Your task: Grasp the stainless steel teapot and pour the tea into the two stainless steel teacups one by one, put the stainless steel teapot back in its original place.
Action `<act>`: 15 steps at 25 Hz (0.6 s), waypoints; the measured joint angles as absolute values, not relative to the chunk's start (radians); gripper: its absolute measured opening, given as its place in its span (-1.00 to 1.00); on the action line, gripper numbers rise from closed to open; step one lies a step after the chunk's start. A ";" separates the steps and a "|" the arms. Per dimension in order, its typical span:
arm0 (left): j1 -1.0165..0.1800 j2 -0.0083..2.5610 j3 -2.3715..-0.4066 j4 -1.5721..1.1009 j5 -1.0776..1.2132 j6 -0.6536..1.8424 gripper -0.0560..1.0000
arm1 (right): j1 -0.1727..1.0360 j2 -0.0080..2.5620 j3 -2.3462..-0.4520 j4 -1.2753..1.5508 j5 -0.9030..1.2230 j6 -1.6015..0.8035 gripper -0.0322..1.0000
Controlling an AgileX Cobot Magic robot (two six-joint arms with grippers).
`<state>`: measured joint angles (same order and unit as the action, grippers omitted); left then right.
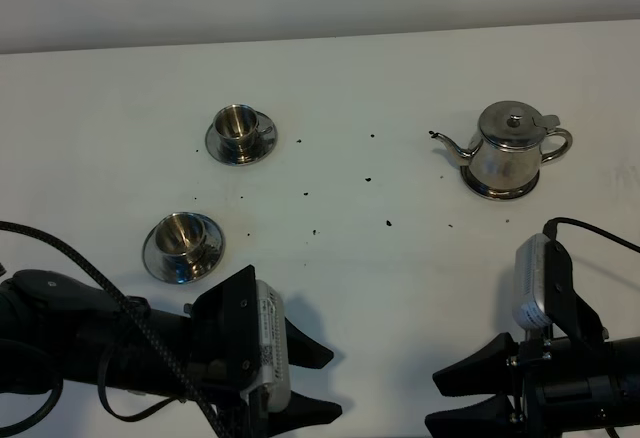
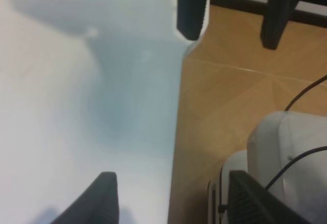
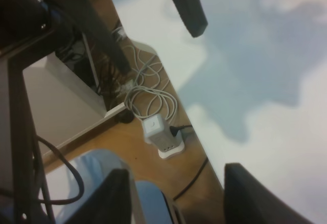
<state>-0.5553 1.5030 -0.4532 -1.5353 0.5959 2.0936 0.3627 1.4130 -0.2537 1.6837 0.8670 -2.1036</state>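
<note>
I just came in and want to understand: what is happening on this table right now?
Nothing is being handled yet. The stainless steel teapot stands on its steel disc at the far right of the white table. The far teacup and the near teacup sit at the left. The left gripper and the right gripper are open and empty at the near edge, touching nothing. Small dark specks lie scattered on the table.

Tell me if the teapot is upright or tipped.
Upright: the stainless steel teapot stands level on its steel disc, lid on top.
</note>
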 joint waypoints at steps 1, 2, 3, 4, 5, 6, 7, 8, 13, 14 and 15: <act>-0.555 1.503 -0.453 -1.535 0.595 2.094 0.06 | 0.363 1.413 -0.254 1.684 0.867 -2.104 -0.14; -0.555 1.503 -0.453 -1.535 0.595 2.095 0.06 | 0.363 1.413 -0.254 1.684 0.867 -2.104 -0.14; -0.555 1.503 -0.453 -1.535 0.593 2.098 0.06 | 0.363 1.413 -0.254 1.684 0.867 -2.104 -0.14; -0.555 1.503 -0.453 -1.535 0.592 2.097 0.06 | 0.363 1.413 -0.254 1.684 0.867 -2.104 -0.14; -0.555 1.503 -0.453 -1.536 0.592 2.097 0.06 | 0.363 1.413 -0.254 1.684 0.867 -2.104 -0.14; -0.556 1.503 -0.453 -1.539 0.592 2.097 0.06 | 0.363 1.413 -0.254 1.684 0.867 -2.104 -0.14; -0.556 1.503 -0.453 -1.544 0.592 2.097 0.06 | 0.363 1.413 -0.254 1.684 0.867 -2.104 -0.14; -0.556 1.503 -0.453 -1.552 0.591 2.097 0.06 | 0.363 1.413 -0.254 1.684 0.867 -2.104 -0.14; -0.556 1.494 -0.453 -1.637 0.539 2.083 0.04 | 0.363 1.413 -0.254 1.714 0.862 -2.104 -0.14; -0.556 1.482 -0.453 -1.658 0.509 2.068 0.03 | 0.363 1.413 -0.254 1.727 0.854 -2.104 -0.14; -0.556 1.468 -0.454 -1.682 0.475 2.057 0.02 | 0.363 1.413 -0.254 1.737 0.842 -2.104 -0.14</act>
<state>-0.5562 1.4678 -0.4540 -1.6822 0.4752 2.0574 0.3627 1.4130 -0.2537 1.7366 0.8423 -2.1036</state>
